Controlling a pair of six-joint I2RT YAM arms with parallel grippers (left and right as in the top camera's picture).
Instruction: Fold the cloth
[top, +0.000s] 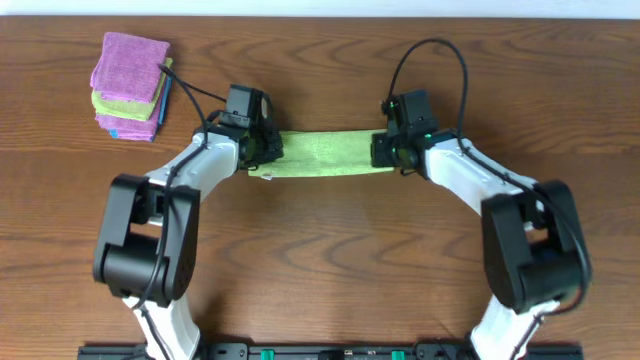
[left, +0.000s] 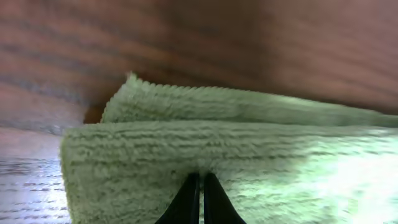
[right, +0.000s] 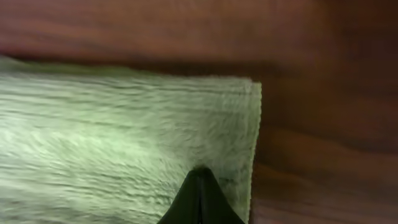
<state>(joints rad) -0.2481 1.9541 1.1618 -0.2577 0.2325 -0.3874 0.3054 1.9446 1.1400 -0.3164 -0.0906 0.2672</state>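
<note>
Cloth location: the green cloth (top: 322, 155) lies mid-bench as a narrow folded strip, stretched between the two grippers.
Left gripper: the left gripper (top: 262, 150) sits at the strip's left end, jaws closed to a hairline and pinching the top layer.
Right gripper: the right gripper (top: 388, 152) sits at the right end beside the corner, jaws fully together on the top layer.
Alignment: in the left wrist view the under layer pokes out beyond the upper edge, so the fold is uneven.
Risk, slip: a shallow pinch could let one corner drop mid-lift and skew the next fold.
Risk, drag: uneven pulling by the arms may slide the strip across the bench (top: 330, 250).
Hidden: the near edge and the depth of each pinch are cut off, and the arm bodies cover both strip ends overhead.
Other items: a stack of folded cloths (top: 130, 85) sits well apart at the far left.
</note>
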